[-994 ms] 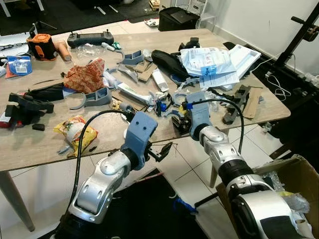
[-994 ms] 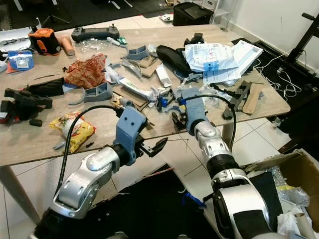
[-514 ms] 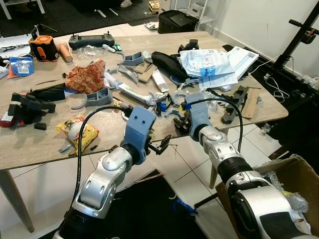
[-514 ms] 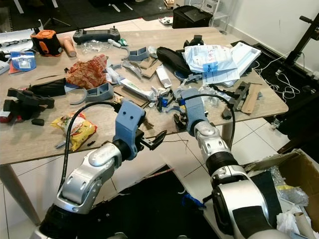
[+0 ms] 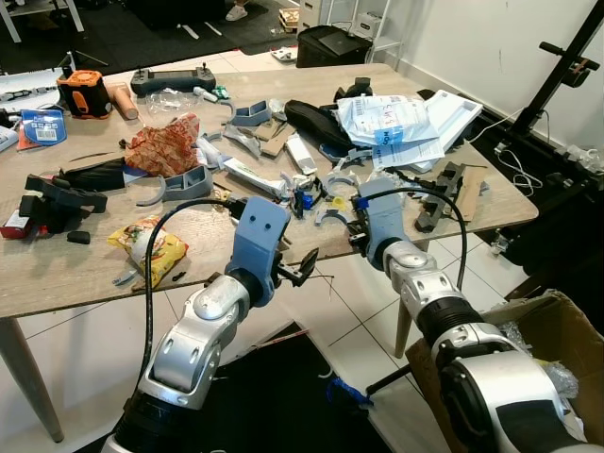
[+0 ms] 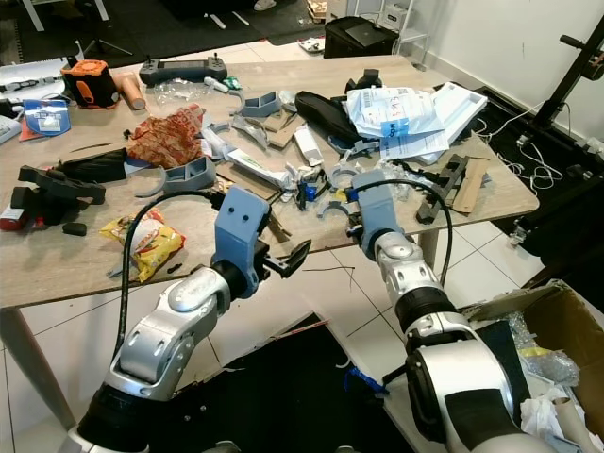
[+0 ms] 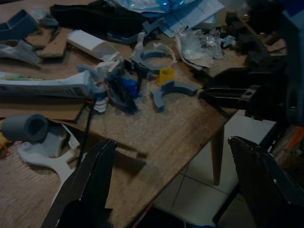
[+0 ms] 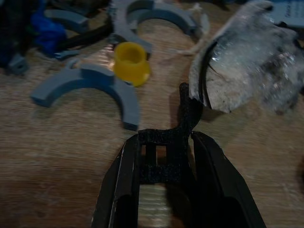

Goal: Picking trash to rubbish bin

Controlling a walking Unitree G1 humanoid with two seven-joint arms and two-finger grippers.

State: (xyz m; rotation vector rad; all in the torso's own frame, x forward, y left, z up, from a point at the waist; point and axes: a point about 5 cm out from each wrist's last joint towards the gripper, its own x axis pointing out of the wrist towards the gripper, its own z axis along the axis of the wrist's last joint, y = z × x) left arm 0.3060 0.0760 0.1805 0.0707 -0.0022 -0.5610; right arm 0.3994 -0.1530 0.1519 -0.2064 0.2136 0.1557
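While I hold the rig at the tabletop (image 5: 85, 283) edge, my right pincer (image 8: 166, 156) has its fingers closed on a black plastic scrap (image 8: 183, 118), a small lattice-like piece with a curved stem, resting on the wood near the front edge. At its 11 o'clock lie a yellow cap (image 8: 130, 61) and grey arcs (image 8: 90, 85); at 1 o'clock sits a crumpled clear wrapper (image 8: 251, 76). I judge the scrap light, stiff and somewhat brittle, so the grip belongs on the blocky lattice end, not the thin stem, with gentle force. My left pincer (image 5: 300, 266) hovers off the tabletop edge at about 9 o'clock from the right one, fingers spread wide, holding nothing. A cardboard box (image 5: 557, 330) with trash inside stands on the floor at my 4 o'clock.
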